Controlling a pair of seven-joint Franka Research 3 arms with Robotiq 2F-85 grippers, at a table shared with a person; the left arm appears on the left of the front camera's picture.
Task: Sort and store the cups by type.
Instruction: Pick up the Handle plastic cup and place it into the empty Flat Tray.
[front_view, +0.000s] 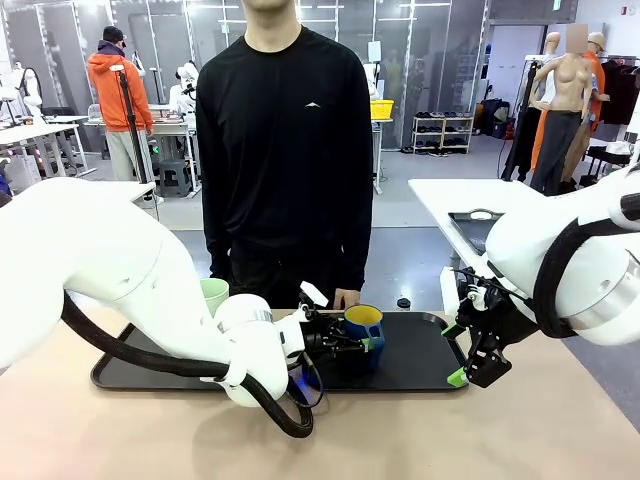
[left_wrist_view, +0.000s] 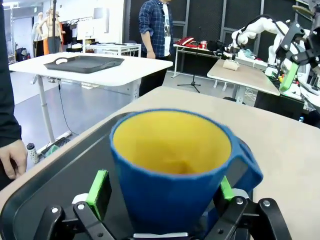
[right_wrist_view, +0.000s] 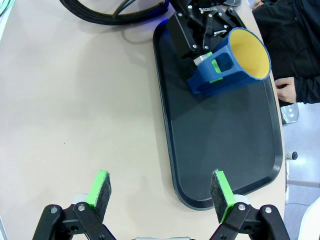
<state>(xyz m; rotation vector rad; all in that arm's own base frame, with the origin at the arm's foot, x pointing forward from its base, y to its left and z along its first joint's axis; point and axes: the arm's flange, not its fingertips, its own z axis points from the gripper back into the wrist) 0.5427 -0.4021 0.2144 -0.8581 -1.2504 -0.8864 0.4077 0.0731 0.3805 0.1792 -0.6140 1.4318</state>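
On the black tray (front_view: 420, 370) at the middle of the tabletop (front_view: 120, 430), the blue mug (front_view: 363, 335) stood upright with its yellow inside showing, between the green pads of the left end effector (front_view: 345, 340). The left wrist view showed those fingers spread, one pad (left_wrist_view: 99, 192) standing a little off the mug's wall, the other partly hidden behind the mug's body, so the mug (left_wrist_view: 172, 172) looked set down and let go rather than pinched. Its handle pointed away from the person. Behind the left arm, at a second tray to the left, the rim of the pale mint-green tumbler (front_view: 214, 294) peeked out; whether it rested on the tray or just beside it could not be told.

The right end effector (front_view: 468, 350) hung near the tray's right end with its fingers (right_wrist_view: 101, 192) spread wide and nothing between them, well apart from the mug.

As a judgement, the mug seemed placed on the tray, and the sorting looked close to done; what remained, if anything, was drawing the left arm clear and settling the tumbler's spot.

Counted: two cups, one blue mug and one mint tumbler; two trays; two end effectors, both empty. The person's hand (front_view: 347, 297) rested at the tray's far edge.
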